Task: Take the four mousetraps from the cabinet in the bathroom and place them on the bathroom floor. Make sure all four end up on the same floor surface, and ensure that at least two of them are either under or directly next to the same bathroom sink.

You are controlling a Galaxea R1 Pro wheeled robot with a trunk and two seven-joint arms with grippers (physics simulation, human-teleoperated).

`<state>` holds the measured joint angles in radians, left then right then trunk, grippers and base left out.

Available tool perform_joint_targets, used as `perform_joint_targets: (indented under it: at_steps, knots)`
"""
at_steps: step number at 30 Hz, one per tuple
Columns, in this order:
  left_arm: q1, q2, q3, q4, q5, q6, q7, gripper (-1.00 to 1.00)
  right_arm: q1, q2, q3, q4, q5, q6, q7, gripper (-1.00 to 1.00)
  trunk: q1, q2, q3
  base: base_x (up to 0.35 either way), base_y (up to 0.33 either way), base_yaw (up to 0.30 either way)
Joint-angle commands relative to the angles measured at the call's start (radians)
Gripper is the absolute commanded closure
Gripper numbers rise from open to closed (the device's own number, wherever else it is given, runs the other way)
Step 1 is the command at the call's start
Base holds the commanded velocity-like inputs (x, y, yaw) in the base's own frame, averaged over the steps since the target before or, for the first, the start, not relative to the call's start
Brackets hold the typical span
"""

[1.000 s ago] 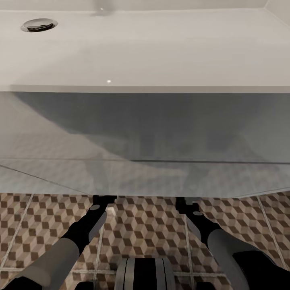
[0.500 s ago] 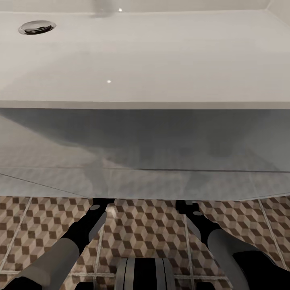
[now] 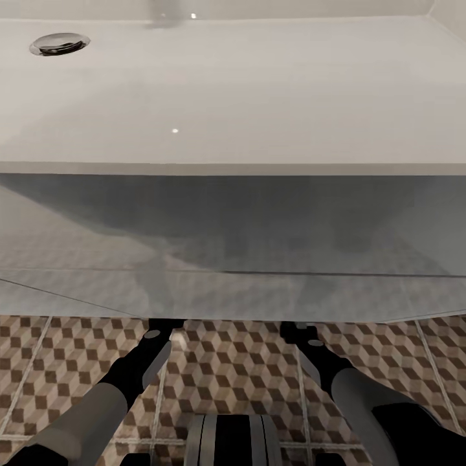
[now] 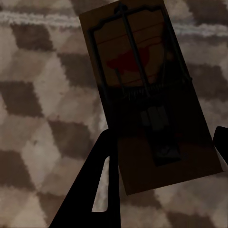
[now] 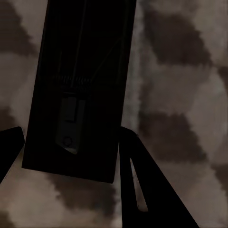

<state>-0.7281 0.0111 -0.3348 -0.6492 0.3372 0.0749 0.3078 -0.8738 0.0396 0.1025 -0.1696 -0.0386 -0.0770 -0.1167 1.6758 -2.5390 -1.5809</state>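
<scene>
mousetraps: 2 | left fingers (image 4: 161,166) clamp one (image 4: 147,95) | right fingers (image 5: 71,156) clamp other (image 5: 78,85)

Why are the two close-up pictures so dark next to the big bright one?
Head view: the white sink is brightly lit, with small glints. Left wrist view: the mousetrap lies in dim shadow, its red patch faint. Right wrist view: another mousetrap is nearly black and blurry.
</scene>
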Motion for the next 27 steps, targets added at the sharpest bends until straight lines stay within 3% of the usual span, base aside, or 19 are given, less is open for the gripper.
perform_joint_targets:
  at_steps: [1, 16, 17, 27]
  knots:
    - [0.000, 0.001, -0.006, -0.002, 0.005, 0.005, 0.009, 1.00, -0.001, 0.001, 0.009, 0.001, -0.003, -0.003, -0.005, 1.00, 0.000, 0.000, -0.001, 0.000, 0.000, 0.000]
    - [-0.001, 0.001, -0.007, -0.001, 0.003, 0.005, 0.009, 1.00, -0.001, -0.005, 0.011, -0.007, -0.004, -0.002, -0.006, 1.00, 0.000, 0.000, -0.001, 0.000, 0.000, 0.000]
    - [-0.001, 0.001, -0.007, -0.001, 0.003, 0.005, 0.009, 1.00, -0.001, -0.005, 0.011, -0.008, -0.004, -0.002, -0.006, -1.00, 0.000, 0.000, -0.001, 0.000, 0.000, 0.000]
    - [-0.001, 0.001, -0.007, -0.001, 0.003, 0.005, 0.009, 1.00, -0.001, -0.009, 0.011, -0.008, -0.006, -0.001, -0.006, -1.00, 0.000, 0.000, -0.001, 0.000, 0.000, 0.000]
